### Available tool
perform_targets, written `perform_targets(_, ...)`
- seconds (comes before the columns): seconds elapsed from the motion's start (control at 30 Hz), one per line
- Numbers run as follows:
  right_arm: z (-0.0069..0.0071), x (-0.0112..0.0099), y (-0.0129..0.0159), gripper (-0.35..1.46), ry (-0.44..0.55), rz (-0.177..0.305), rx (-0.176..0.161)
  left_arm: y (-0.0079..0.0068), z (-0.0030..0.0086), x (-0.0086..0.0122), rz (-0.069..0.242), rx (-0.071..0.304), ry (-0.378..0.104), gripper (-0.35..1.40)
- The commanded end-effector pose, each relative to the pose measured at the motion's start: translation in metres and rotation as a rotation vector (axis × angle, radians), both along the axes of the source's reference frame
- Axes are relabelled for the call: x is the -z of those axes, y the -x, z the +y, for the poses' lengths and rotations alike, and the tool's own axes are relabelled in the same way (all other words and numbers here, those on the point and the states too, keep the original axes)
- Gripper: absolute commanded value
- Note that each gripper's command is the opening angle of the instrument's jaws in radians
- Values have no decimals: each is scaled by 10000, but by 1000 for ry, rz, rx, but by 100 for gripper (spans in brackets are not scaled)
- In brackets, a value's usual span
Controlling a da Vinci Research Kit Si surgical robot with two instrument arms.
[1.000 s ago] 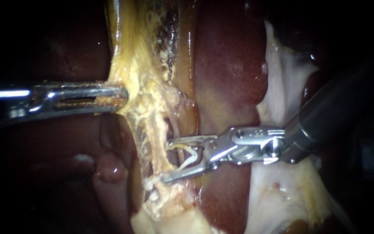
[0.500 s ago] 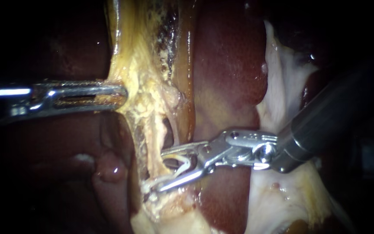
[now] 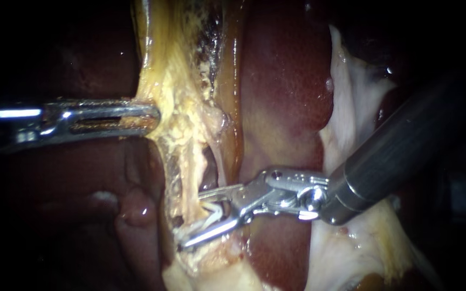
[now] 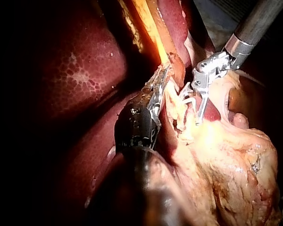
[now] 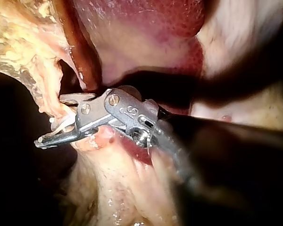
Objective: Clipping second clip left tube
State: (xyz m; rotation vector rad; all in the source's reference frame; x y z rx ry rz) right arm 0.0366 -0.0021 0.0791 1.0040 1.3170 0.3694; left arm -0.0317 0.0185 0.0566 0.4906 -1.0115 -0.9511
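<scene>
Two steel instruments show in the endoscope view. The left instrument (image 3: 155,117) enters level from the left edge; its slotted jaws are clamped together on the edge of the lumpy yellow fatty tissue (image 3: 179,81) at centre left. The right instrument (image 3: 192,220), a dark smooth shaft from the upper right, has its jaws partly apart below centre. A pale clip (image 3: 214,213) sits between them, touching both. The left tube (image 3: 190,183), a yellowish ragged strand, runs down through that gap. Glossy dark red liver (image 3: 281,97) fills the centre, with a pale membrane (image 3: 351,108) at right. There is a narrow dark opening just right of the tube.

In the left wrist view, the left instrument (image 4: 164,75) grips the orange-yellow band ahead of it. The right instrument (image 4: 189,106) is just beside it, with the clip (image 4: 186,100) between its jaws. The mottled liver (image 4: 80,70) lies on the other side.

In the right wrist view, the right instrument (image 5: 49,120) straddles the frayed left tube (image 5: 46,96). The clip (image 5: 61,123) shows white between its jaws, and there is dark open space beyond the tips.
</scene>
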Motion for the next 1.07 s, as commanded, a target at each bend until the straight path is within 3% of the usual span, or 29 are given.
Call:
perform_targets(0.03,0,0,0,46,-1,1,-1,0,0,-1,-1,-1,0,-35)
perform_targets(0.17,1,-3,0,40,-5,-6,-9,0,0,-1,-1,-1,0,-35)
perform_targets(0.27,4,-7,2,24,-2,-19,-31,0,0,-2,-1,-1,0,-35)
perform_targets(0.4,7,-15,8,-30,26,-70,-40,0,0,-2,-1,-1,1,-35)
perform_targets(0.43,8,-16,9,-35,36,-78,-42,0,-1,-3,0,-1,1,-35)
perform_targets(1.07,8,-23,13,-35,66,-84,-40,0,-1,-3,0,0,1,-35)
